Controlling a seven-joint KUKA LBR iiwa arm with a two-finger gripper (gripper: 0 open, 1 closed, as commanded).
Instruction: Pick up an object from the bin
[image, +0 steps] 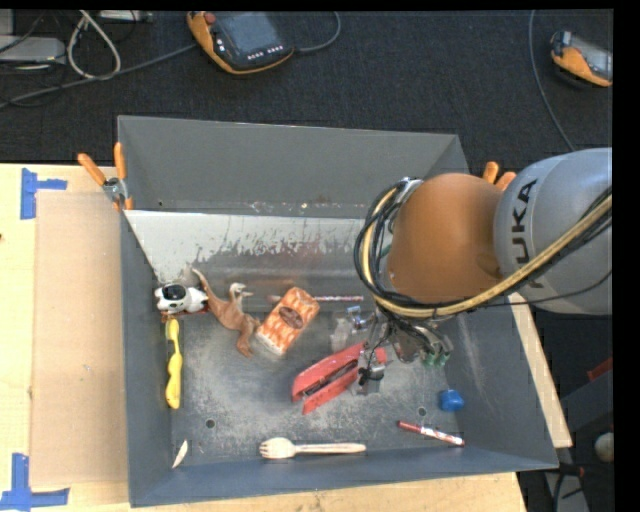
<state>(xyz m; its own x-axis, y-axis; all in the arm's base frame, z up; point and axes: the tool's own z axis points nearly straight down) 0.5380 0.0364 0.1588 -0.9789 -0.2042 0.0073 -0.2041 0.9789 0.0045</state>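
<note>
The arm reaches in from the right, and its domed orange wrist cover (440, 235) blocks the view of much of what goes on beneath it. The pincer (370, 372) hangs low at the right-hand end of a red two-armed plastic tool (325, 380) that lies slantwise on the floor of the grey metal bin (290, 140), a little right of the middle. From here I cannot tell whether the pincer is open or closed, or whether it has the tool at all. I would guess the red tool is the target, because it lies flat and apart from its neighbours. An orange blocky toy (287, 320) sits just up and to the left, touching a brown toy dinosaur (228, 310). A pale plastic fork (310, 449) lies near the front wall. A small blue cap (452, 401) and a thin red-and-white stick (431, 433) lie to the right, near but clear of the pincer.
</note>
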